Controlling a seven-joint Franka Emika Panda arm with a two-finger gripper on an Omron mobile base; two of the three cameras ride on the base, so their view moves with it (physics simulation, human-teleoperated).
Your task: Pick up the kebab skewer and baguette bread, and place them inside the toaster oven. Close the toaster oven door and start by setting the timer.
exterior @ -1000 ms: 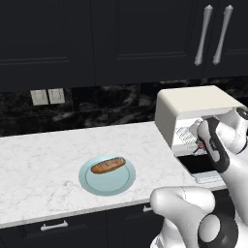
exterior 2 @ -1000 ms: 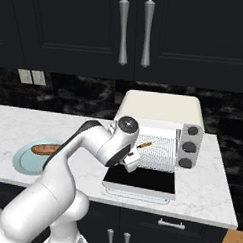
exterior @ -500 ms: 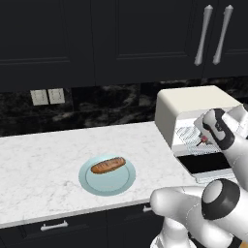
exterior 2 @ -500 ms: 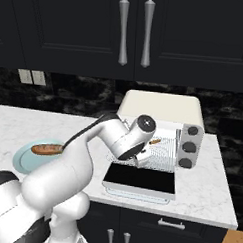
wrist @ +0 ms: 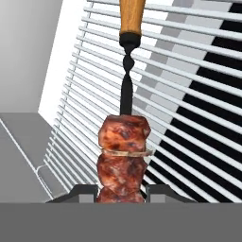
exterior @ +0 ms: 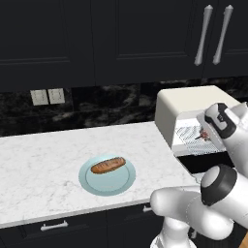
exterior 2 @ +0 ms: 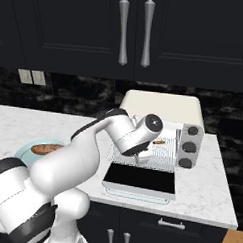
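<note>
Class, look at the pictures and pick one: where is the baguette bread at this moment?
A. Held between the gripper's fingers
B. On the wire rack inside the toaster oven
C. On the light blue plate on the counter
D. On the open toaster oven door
C. The baguette bread lies on the light blue plate on the counter, well left of the toaster oven, whose rack the held kebab skewer hangs over.

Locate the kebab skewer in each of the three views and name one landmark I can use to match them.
Left base view: kebab skewer at right of centre, in the toaster oven's open mouth beside the arm.
Right base view: its brown handle end pokes out right of the arm's wrist, over the rack.
Hand view: upright at centre, meat low between the hand's fingertips.
Shared landmark: the wire rack.
</note>
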